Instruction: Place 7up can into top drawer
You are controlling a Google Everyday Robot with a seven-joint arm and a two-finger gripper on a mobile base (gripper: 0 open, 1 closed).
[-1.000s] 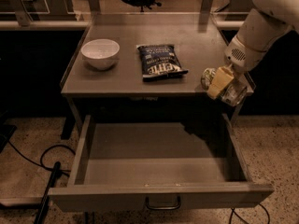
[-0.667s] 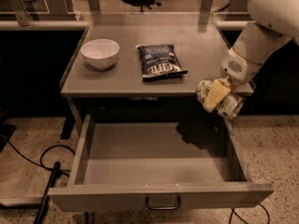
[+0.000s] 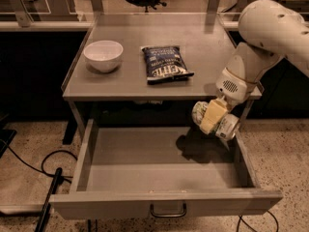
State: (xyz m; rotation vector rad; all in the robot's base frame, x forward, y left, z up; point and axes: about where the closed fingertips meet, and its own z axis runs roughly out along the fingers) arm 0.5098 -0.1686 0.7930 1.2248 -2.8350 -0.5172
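gripper [image 3: 211, 120] and 7up can [image 3: 227, 126]: moved left, now above open top drawer [image 3: 120, 203]. jaws clamp the can; release outstanding.

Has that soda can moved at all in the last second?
Yes. The can, held in the end effector, has shifted left and down, from beside the table's right front corner to above the open drawer's right side.
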